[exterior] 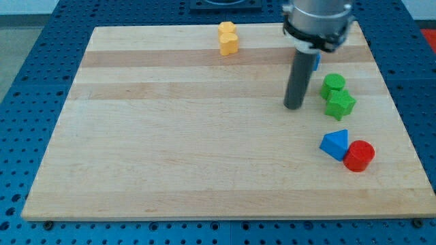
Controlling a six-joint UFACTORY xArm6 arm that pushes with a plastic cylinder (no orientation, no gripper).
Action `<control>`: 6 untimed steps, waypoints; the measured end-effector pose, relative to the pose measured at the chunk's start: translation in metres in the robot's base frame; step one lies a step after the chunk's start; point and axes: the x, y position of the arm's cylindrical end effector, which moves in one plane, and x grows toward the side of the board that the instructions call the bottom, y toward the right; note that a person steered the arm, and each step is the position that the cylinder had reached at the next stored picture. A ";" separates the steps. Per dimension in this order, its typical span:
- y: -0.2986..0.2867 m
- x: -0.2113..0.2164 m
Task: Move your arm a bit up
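My tip (pixel 293 106) rests on the wooden board (pixel 170 136) at the view's upper right. It stands just left of two green blocks: a rounded green block (pixel 333 84) and a green star block (pixel 340 104) touching below it. A blue block (pixel 316 62) is mostly hidden behind the rod, only a sliver showing on the rod's right. A blue triangle block (pixel 334 144) and a red cylinder (pixel 359 156) touch each other lower right of the tip. Two yellow blocks (pixel 228 38) stand stacked together near the view's top edge, left of the rod.
The board lies on a blue perforated table (pixel 27 82). The arm's dark wrist (pixel 317 20) hangs over the board's top right corner.
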 end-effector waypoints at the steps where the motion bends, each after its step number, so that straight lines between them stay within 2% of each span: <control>1: -0.008 -0.027; 2: -0.008 -0.030; 6: -0.025 -0.169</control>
